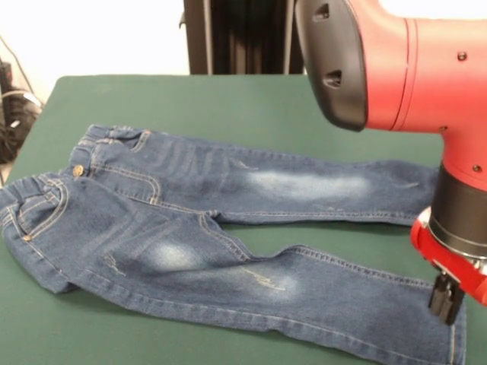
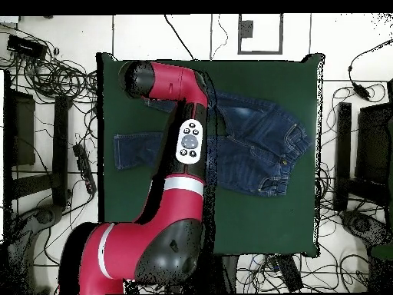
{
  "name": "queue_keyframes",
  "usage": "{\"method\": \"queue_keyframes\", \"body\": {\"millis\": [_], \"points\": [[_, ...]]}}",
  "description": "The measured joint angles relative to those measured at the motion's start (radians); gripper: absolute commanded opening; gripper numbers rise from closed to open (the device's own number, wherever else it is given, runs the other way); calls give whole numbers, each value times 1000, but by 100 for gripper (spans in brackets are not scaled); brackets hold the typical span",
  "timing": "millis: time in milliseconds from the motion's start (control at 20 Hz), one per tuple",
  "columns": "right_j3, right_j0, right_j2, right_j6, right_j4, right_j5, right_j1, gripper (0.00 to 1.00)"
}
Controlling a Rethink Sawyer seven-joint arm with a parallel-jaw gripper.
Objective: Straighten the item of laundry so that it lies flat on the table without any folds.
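The small blue jeans [image 1: 190, 228] lie spread on the green table [image 1: 228, 99], waistband and metal button at the left, both legs running right with a gap between them. The near leg bends a little at the knee, and the near hip edge looks slightly tucked under. My gripper [image 1: 445, 298] hangs at the lower right, just over the cuff end of the near leg; I cannot tell whether it touches the cloth. In the overhead view the jeans [image 2: 253, 146] have the waist at the right, and my arm [image 2: 184, 146] covers part of both legs and hides the gripper.
The black pedestal [image 1: 243, 38] stands at the table's far edge. Cables lie off the table's left side [image 1: 11, 114] and all round the table in the overhead view [image 2: 61, 77]. Bare green cloth [image 2: 261, 223] shows between the jeans and the robot's base.
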Motion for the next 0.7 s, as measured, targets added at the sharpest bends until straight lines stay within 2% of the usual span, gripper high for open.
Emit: {"method": "queue_keyframes", "body": {"millis": [700], "points": [[45,6,-1,0,-6,0,0,0]]}}
